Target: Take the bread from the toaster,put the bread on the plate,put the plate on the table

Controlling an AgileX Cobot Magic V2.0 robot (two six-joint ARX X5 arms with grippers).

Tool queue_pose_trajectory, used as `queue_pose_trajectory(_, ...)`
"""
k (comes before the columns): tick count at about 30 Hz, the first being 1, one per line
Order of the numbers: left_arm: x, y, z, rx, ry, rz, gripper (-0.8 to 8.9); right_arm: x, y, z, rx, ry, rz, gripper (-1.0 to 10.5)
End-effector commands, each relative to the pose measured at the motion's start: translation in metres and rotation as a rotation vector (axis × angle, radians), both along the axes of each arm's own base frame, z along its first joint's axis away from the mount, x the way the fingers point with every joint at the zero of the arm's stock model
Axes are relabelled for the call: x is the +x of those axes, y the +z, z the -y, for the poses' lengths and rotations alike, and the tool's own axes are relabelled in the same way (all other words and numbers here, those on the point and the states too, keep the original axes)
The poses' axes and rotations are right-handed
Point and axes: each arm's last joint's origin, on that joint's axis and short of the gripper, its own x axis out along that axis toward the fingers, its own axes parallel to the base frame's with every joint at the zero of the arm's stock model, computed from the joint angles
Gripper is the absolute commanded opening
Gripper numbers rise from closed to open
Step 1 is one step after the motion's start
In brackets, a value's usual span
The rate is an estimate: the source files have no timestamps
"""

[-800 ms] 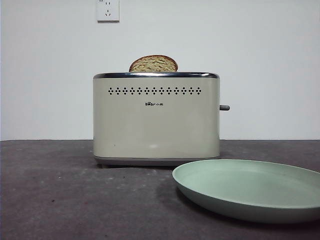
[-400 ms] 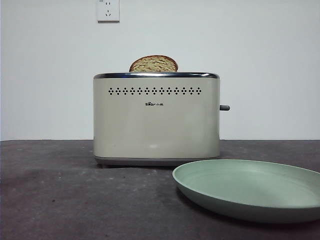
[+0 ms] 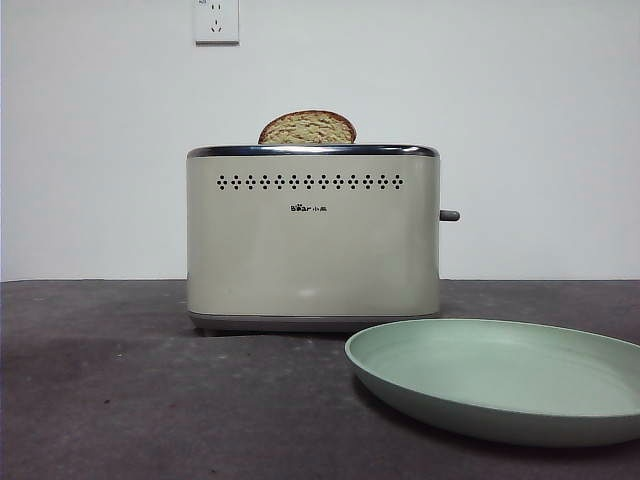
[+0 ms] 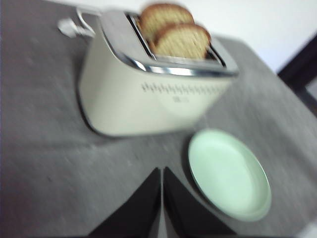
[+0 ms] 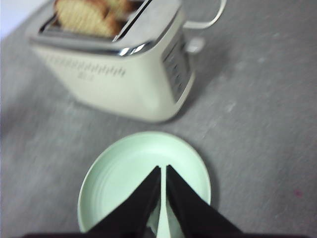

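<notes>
Front view shows the bread (image 3: 307,128) standing in the toaster (image 3: 312,240), the plate (image 3: 500,378) on the table (image 3: 120,400) near-right. Nothing is grasped yet: left tool (image 4: 162,181) and right tool (image 5: 163,179) hover closed. Next, one must open and descend on a slice, apparently two side by side; open room lies all around.

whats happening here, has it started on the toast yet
Not yet. Two slices of bread stand in the toaster, and the plate lies empty on the table in front of it. Nothing is being held. The left gripper hangs above the table before the toaster, the right gripper above the plate, each with its fingers closed together.
</notes>
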Motion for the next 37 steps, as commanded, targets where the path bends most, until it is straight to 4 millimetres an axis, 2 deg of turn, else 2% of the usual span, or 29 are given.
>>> queue_pose_trajectory(1, 0.003, 0.006, 0.005, 0.067, -0.087, 0.011, 0.07, 0.003, 0.008, -0.004, -0.055, 0.071, 0.013, 0.1)
queue_pose_trajectory(9, 0.009, 0.01, 0.014, 0.087, -0.175, -0.009, 0.31, 0.006, 0.006, -0.009, -0.073, 0.093, -0.009, 0.1)
queue_pose_trajectory(11, 0.01, 0.009, 0.014, 0.086, -0.173, -0.015, 0.98, 0.006, 0.006, -0.009, -0.075, 0.089, -0.009, 0.3)
queue_pose_trajectory(12, 0.011, 0.009, 0.014, 0.086, -0.173, -0.017, 1.63, 0.006, 0.006, -0.009, -0.075, 0.088, -0.01, 0.7)
queue_pose_trajectory(14, 0.011, 0.009, 0.014, 0.086, -0.173, -0.013, 2.88, 0.006, 0.006, -0.008, -0.073, 0.071, -0.016, 2.0)
queue_pose_trajectory(16, 0.011, 0.01, 0.014, 0.085, -0.172, -0.005, 3.64, 0.007, 0.006, -0.008, -0.082, 0.038, -0.023, 3.2)
queue_pose_trajectory(21, 0.015, 0.015, 0.015, 0.084, -0.168, 0.032, 3.73, 0.007, 0.006, -0.007, -0.083, 0.016, -0.031, 3.5)
queue_pose_trajectory(26, 0.029, 0.018, 0.017, 0.077, -0.169, 0.083, 3.73, 0.007, 0.006, -0.007, -0.081, 0.015, -0.033, 3.5)
queue_pose_trajectory(32, 0.056, 0.027, 0.029, 0.075, -0.213, 0.123, 3.73, 0.007, 0.005, -0.007, -0.081, 0.015, -0.038, 3.5)
queue_pose_trajectory(37, 0.087, 0.04, 0.044, 0.091, -0.258, 0.163, 3.73, 0.007, 0.005, -0.007, -0.081, 0.015, -0.038, 3.5)
